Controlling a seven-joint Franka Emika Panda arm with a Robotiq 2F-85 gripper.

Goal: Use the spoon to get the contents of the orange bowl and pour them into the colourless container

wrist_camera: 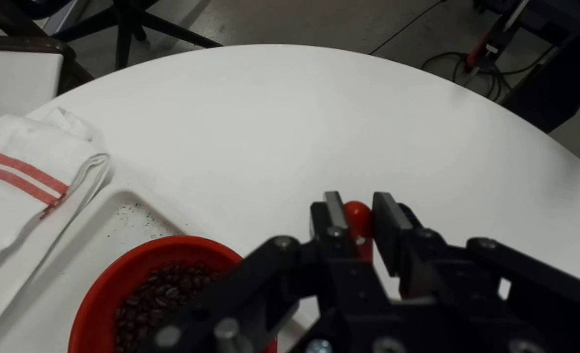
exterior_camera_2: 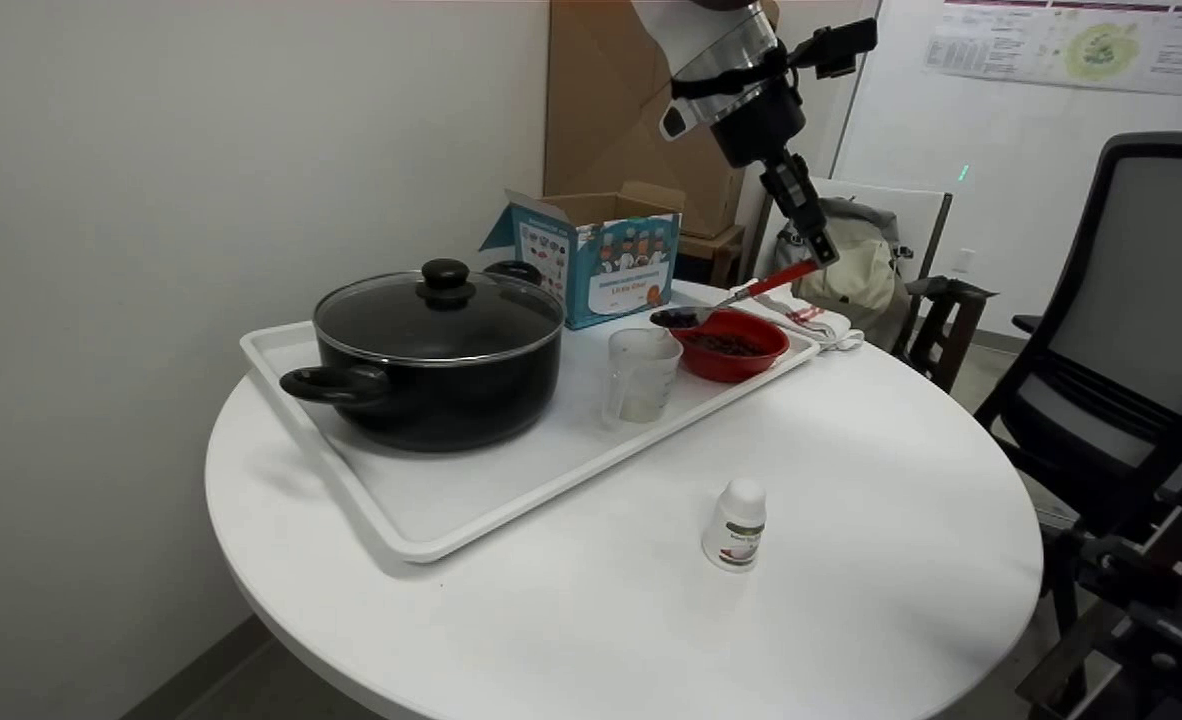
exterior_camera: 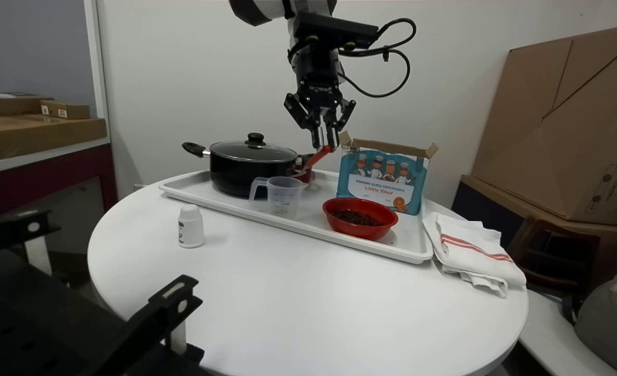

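Note:
My gripper (exterior_camera: 325, 142) is shut on the red handle end of the spoon (exterior_camera_2: 777, 279). The handle end also shows between the fingers in the wrist view (wrist_camera: 358, 219). The spoon slants down from the fingers, and its head holds dark beans. In an exterior view the head appears over the left rim of the orange bowl (exterior_camera_2: 763, 358), beside the clear container's top. The red-orange bowl (exterior_camera: 359, 228) holds dark coffee beans and sits on the tray; it also shows in the wrist view (wrist_camera: 85, 304). The colourless container (exterior_camera: 284, 196), a clear handled cup (exterior_camera_2: 643, 372), stands upright beside the bowl.
A white tray (exterior_camera: 308, 225) carries the black lidded pot (exterior_camera: 235, 169) and a blue box (exterior_camera: 381, 180). A red item (exterior_camera: 306, 176) shows partly behind the pot. A white bottle (exterior_camera_2: 736, 525) stands on the table. A folded towel (exterior_camera: 470, 249) lies beside the tray.

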